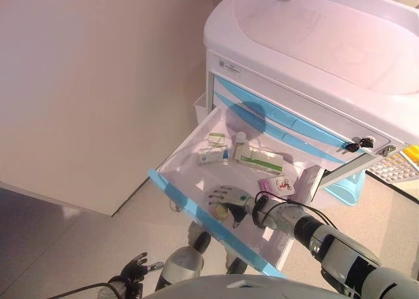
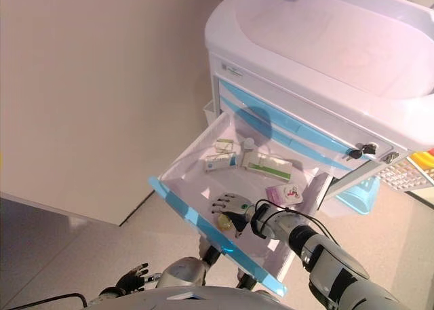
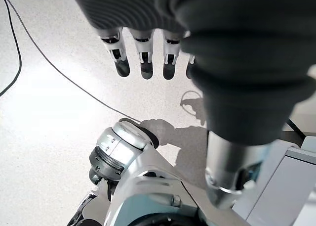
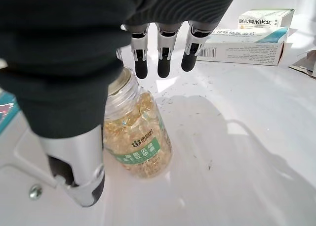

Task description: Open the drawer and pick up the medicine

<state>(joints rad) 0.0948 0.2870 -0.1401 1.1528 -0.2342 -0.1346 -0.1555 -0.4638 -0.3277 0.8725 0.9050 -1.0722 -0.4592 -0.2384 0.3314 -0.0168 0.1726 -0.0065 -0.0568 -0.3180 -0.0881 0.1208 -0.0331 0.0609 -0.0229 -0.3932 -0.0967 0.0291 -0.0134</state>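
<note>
White drawer (image 1: 183, 156); bottle (image 4: 136, 137) standing upright beneath right hand (image 1: 229, 201)

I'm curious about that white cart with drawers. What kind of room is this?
Probably a clinic or hospital room. A white cart with blue-trimmed drawers stands here, and its open drawer holds medicine boxes and a pill bottle.

The robot's right arm reaches forward from the lower right with its wrist bent down, and the right hand (image 1: 229, 202) hangs palm-down with fingers (image 4: 162, 63) nearly straight and the thumb set apart to one side, grasping nothing. The left hand (image 1: 135, 268) hangs low at the robot's side, its fingers (image 3: 144, 58) relaxed and loosely extended.
</note>
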